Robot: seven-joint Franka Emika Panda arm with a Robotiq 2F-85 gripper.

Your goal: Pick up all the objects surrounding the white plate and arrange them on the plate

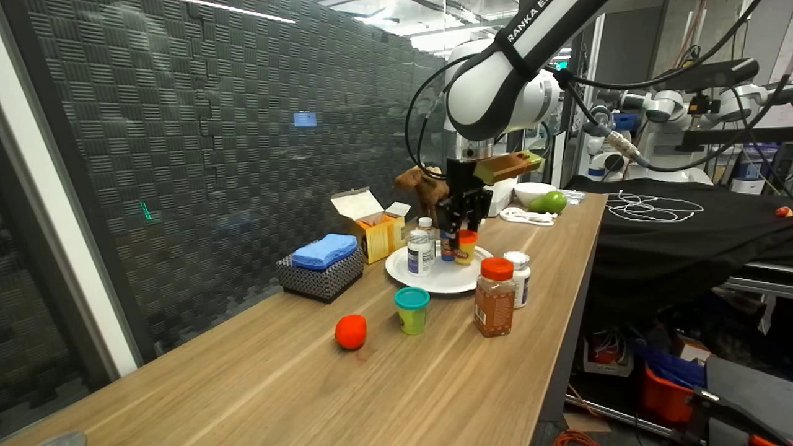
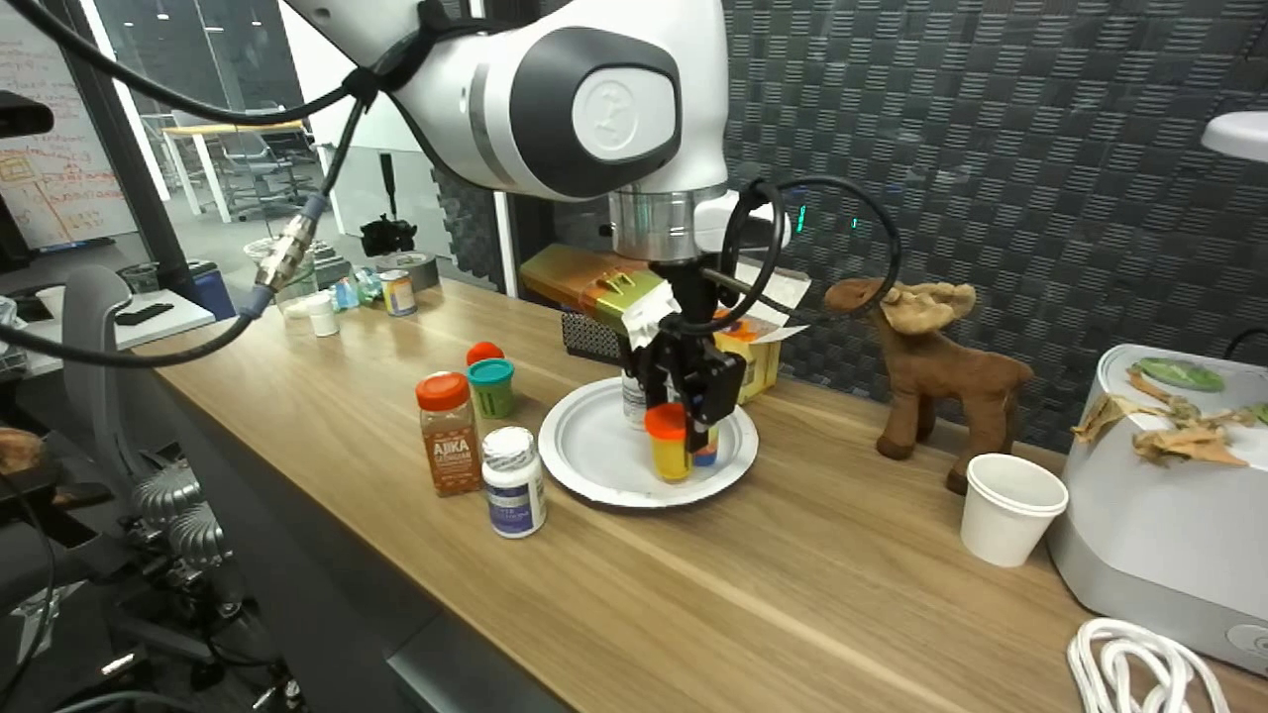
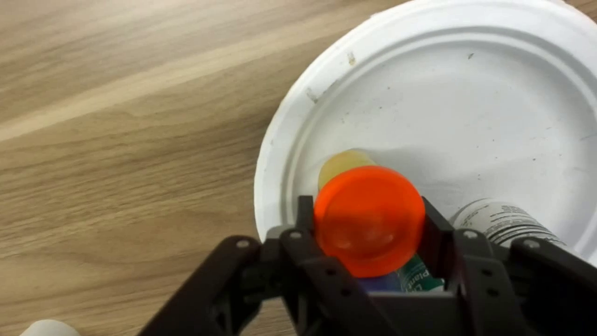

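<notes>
The white plate (image 1: pixel 449 287) (image 2: pixel 584 485) (image 3: pixel 273 172) holds two white bottles (image 1: pixel 419 255) (image 3: pixel 503 221) and a blue tub (image 1: pixel 446 251) (image 2: pixel 706 452). My gripper (image 1: pixel 463 234) (image 2: pixel 680 414) (image 3: pixel 366 203) has its fingers against both sides of the orange lid of a yellow tub (image 1: pixel 465 254) (image 2: pixel 671 460) (image 3: pixel 343 163). The tub is upright at the plate; whether its base touches is unclear. Off the plate stand a green tub with teal lid (image 1: pixel 412 313) (image 2: pixel 493 388), an orange-lidded spice jar (image 1: pixel 495 300) (image 2: pixel 452 441), a white bottle (image 1: pixel 521 282) (image 2: pixel 514 490) and a red ball (image 1: pixel 351 331) (image 2: pixel 484 352).
A patterned box (image 1: pixel 322 279) with a blue sponge (image 1: pixel 325 251) and an open yellow box (image 1: pixel 383 238) stand along the dark wall. A brown plush moose (image 2: pixel 941 371), paper cup (image 2: pixel 1010 515), white appliance (image 2: pixel 1169 505) and white cable (image 2: pixel 1139 659) stand beyond the plate.
</notes>
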